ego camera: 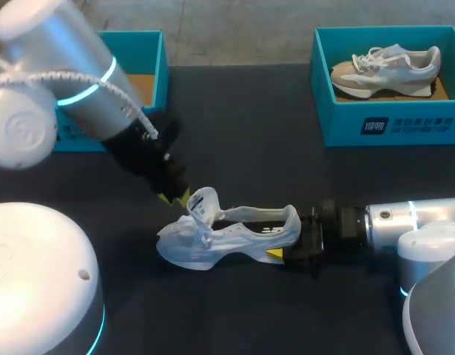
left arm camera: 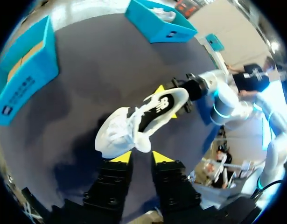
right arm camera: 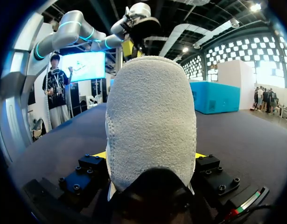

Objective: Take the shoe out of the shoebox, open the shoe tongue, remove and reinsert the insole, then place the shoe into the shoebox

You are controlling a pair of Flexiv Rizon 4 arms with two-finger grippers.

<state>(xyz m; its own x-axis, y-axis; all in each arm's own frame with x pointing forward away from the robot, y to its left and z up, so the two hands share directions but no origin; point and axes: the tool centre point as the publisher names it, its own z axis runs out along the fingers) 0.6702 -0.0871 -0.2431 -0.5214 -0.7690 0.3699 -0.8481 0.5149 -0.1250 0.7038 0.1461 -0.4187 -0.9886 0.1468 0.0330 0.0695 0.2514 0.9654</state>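
Note:
A white sneaker (ego camera: pixel 227 237) stands upright on the dark table, toe toward my left arm. Its tongue (ego camera: pixel 203 203) is pulled up and out. My left gripper (ego camera: pixel 175 198) sits at the tongue. In the left wrist view the tongue's end (left arm camera: pixel 142 140) lies between its parted yellow fingertips (left arm camera: pixel 121 157), and no pinch shows, so the left gripper (left arm camera: pixel 141 157) is open. My right gripper (ego camera: pixel 290 237) is shut on the sneaker's heel. In the right wrist view the grey heel (right arm camera: pixel 150 116) fills the gap between its fingers.
An open teal shoebox (ego camera: pixel 149 44) with a cardboard floor stands at the back left. A second teal shoebox (ego camera: pixel 390 122) at the back right holds another sneaker (ego camera: pixel 386 70).

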